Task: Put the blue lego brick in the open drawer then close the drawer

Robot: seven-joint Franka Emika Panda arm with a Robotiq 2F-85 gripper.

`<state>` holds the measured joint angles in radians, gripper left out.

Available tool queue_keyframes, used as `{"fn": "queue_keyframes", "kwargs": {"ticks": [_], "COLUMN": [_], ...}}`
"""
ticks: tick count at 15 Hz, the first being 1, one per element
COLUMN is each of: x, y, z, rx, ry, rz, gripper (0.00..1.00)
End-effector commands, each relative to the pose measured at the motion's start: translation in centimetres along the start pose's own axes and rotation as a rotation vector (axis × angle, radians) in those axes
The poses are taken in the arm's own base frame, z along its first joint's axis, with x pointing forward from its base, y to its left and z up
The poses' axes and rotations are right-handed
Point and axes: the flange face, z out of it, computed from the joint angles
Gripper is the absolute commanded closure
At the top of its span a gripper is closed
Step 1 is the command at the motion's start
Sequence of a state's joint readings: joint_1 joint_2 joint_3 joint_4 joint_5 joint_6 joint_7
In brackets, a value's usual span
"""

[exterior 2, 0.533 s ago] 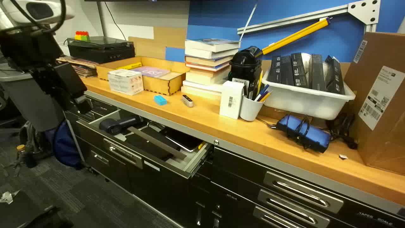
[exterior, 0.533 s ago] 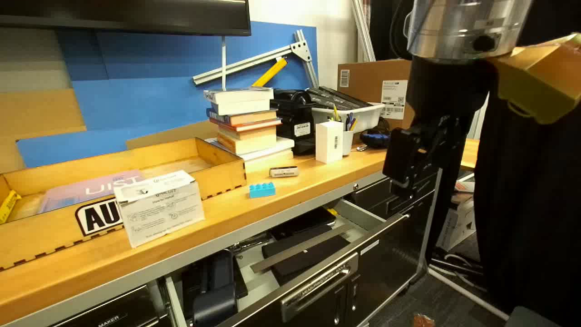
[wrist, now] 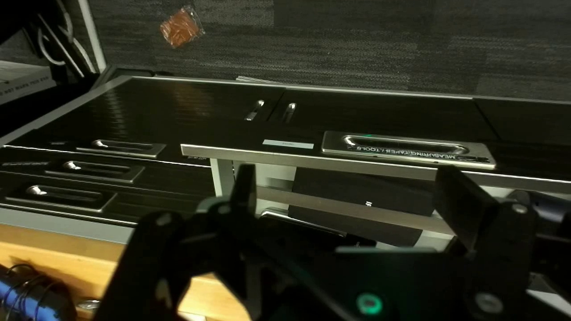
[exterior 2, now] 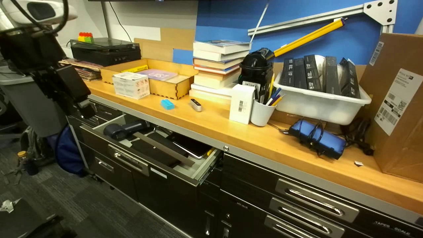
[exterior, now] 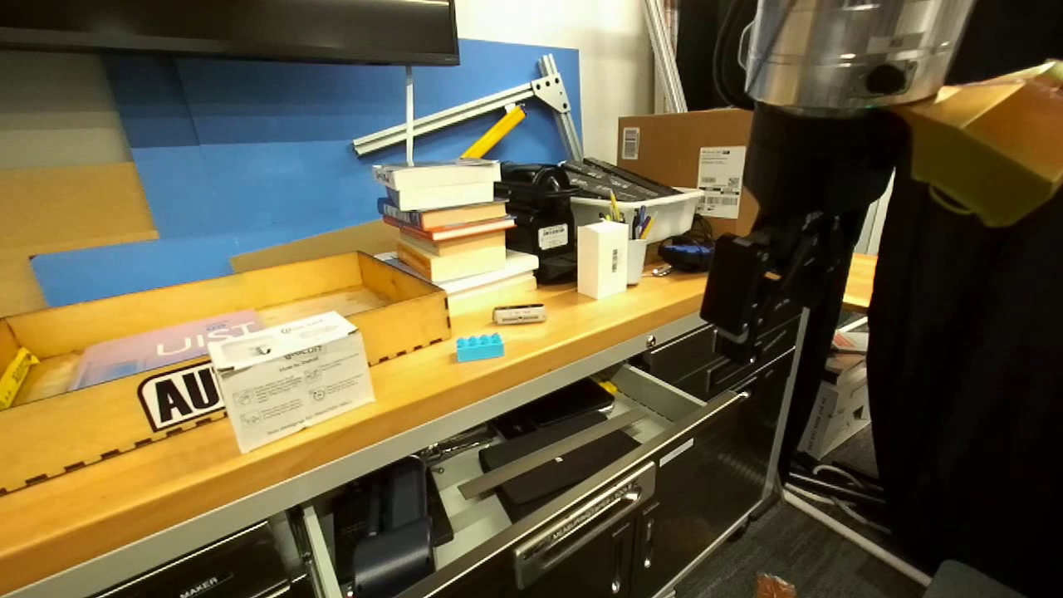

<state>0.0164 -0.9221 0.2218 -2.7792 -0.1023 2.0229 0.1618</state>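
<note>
Well apart from blue lego brick (exterior: 480, 350); claw (wrist: 347, 185) spread wide; drawer (wrist: 308, 159) beyond it in wrist view

The wooden bench (exterior 2: 211, 117) carries the blue lego brick (exterior 2: 167, 104); near it, a tray (exterior 2: 162, 88), stacked books (exterior 2: 216, 71), a small device (exterior 2: 195, 105).

Workshop, by the drawer (exterior: 585, 522) lettered "Measuring Tapes"

In an exterior view, at upper right, the arm (exterior: 818, 58) shows a silver drum with a round dark spot (exterior: 885, 80) above a black wrist (exterior: 818, 158). At upper left in an exterior view, its white casing (exterior 2: 58, 14) carries a dark rounded panel (exterior 2: 40, 11) and looping black cables (exterior 2: 66, 13). Low in the wrist view, the black gripper (wrist: 347, 169) has angular fingers (wrist: 466, 207) and round screw heads (wrist: 488, 302), one tinged green (wrist: 369, 303).
</note>
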Motion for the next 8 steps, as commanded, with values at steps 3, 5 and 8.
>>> {"fn": "queue_keyframes", "kwargs": {"ticks": [3,5,8], "x": [6.3,9.3,14.1], "y": [0.6,0.8,0.4], "z": [-0.6,-0.6,0.4], "rx": [0.033,0.066,0.081], "ry": [0.011,0.011,-0.021], "rz": [0.095,0.160,0.215], "gripper": [0.00,0.00,0.00]}}
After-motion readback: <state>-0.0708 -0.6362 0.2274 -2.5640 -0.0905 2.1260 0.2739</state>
